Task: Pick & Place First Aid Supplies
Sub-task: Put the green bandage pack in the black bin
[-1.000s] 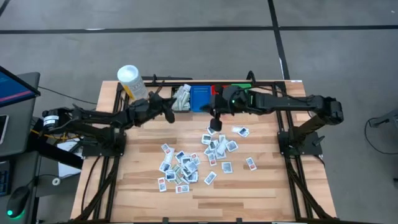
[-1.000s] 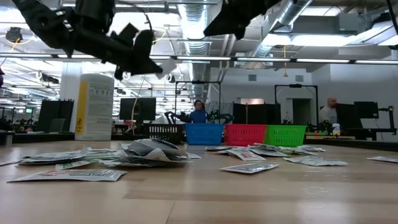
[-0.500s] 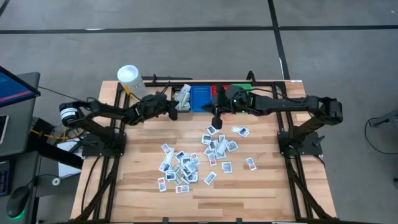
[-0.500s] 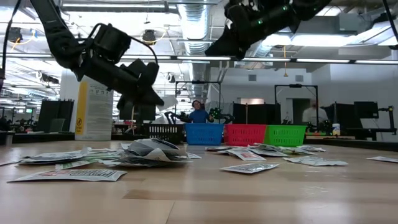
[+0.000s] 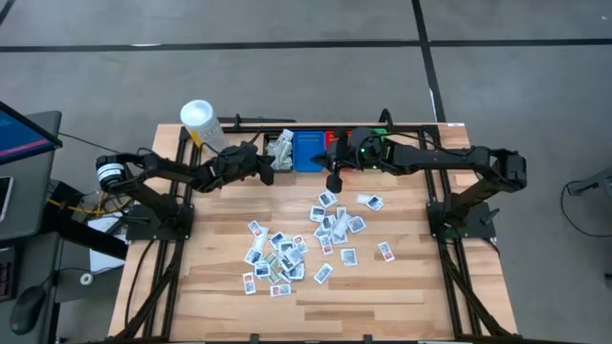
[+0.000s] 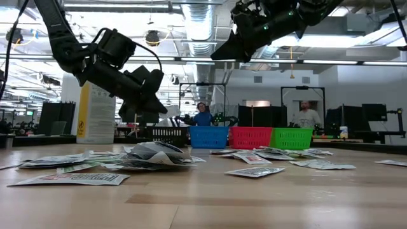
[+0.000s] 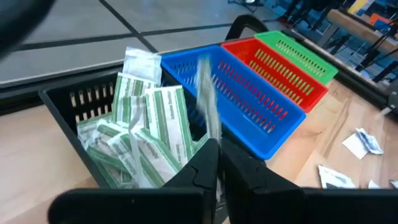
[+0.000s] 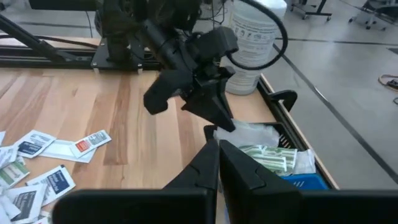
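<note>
Left gripper (image 7: 217,155) now over black bin (image 7: 74,102), clenched on a packet (image 7: 208,115); drop seems imminent. Right gripper (image 8: 217,155) clenched, apparently empty.

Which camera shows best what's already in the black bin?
The left wrist view: the black bin is large in it, stuffed with green-striped packets. The right wrist view catches one corner of the bin, the high view shows it small beside the blue bin, and the low view shows only its side.

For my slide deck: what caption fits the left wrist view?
Left tool above a black plastic bin filled with green-striped white packets, beside blue, red and green bins.
</note>
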